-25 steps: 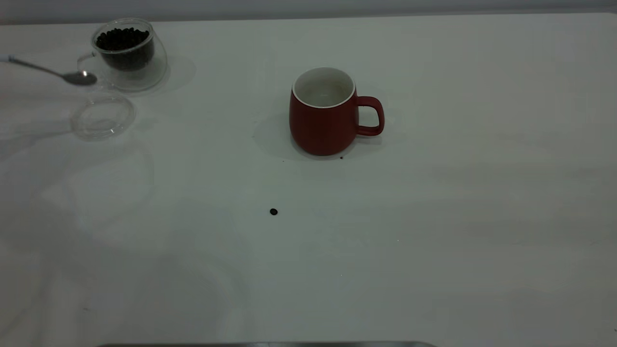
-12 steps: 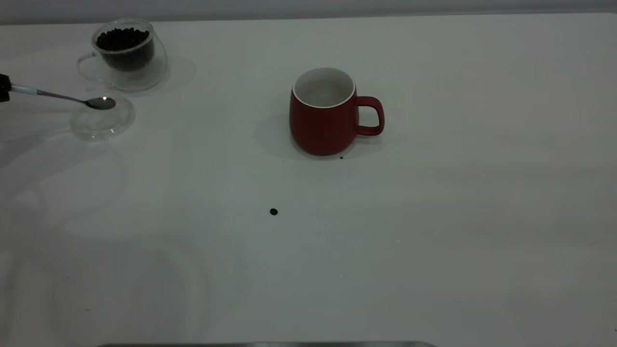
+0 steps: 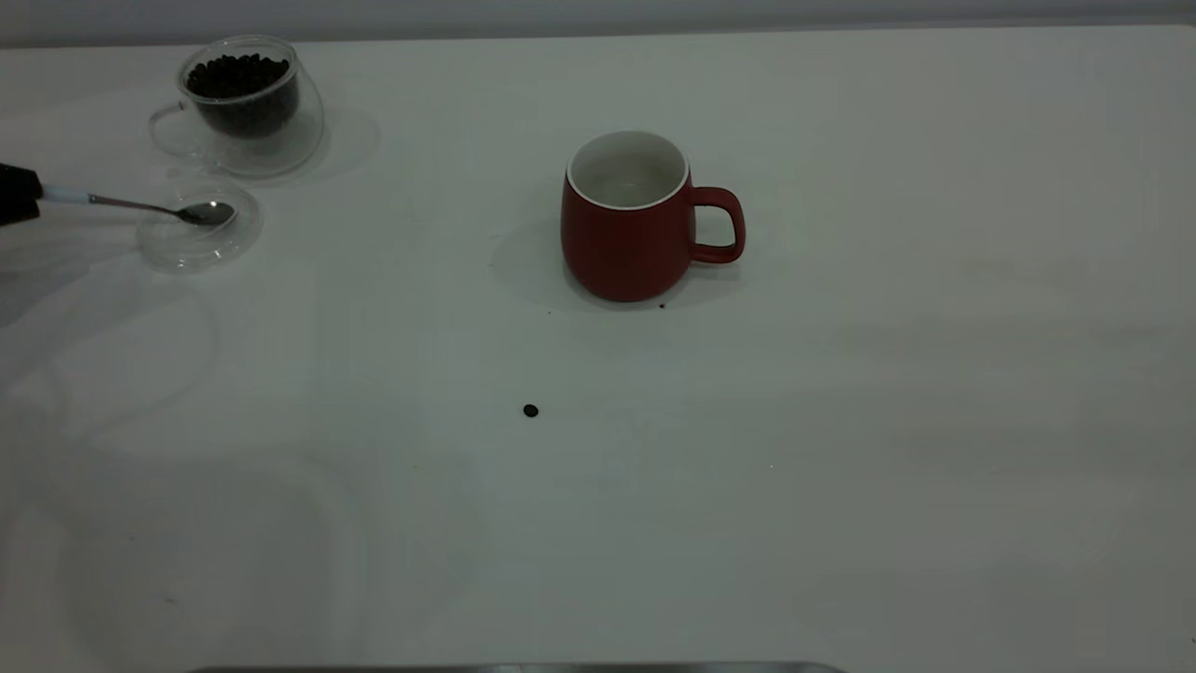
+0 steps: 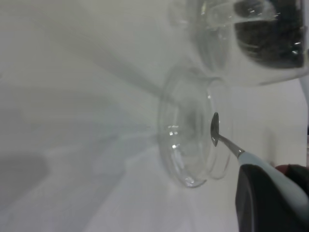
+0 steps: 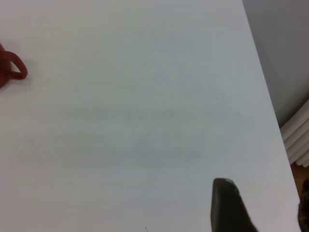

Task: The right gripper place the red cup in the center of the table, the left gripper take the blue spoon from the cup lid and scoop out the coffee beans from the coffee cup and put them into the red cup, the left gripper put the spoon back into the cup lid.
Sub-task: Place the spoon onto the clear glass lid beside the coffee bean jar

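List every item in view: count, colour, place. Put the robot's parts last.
red cup: one, dark red with white inside, upright near the table's centre, handle toward the right arm's side.
coffee cup: one, clear glass, far left corner.
coffee beans: dark heap inside the coffee cup; one stray bean on the table in front of the red cup.
cup lid: one, clear, in front of the coffee cup.
blue spoon: one, metal bowl over the cup lid, pale blue handle.
table: one, white.
left pincer: black, left edge, gripping the spoon's handle.
right pincer: dark, only partly visible, off to the right.
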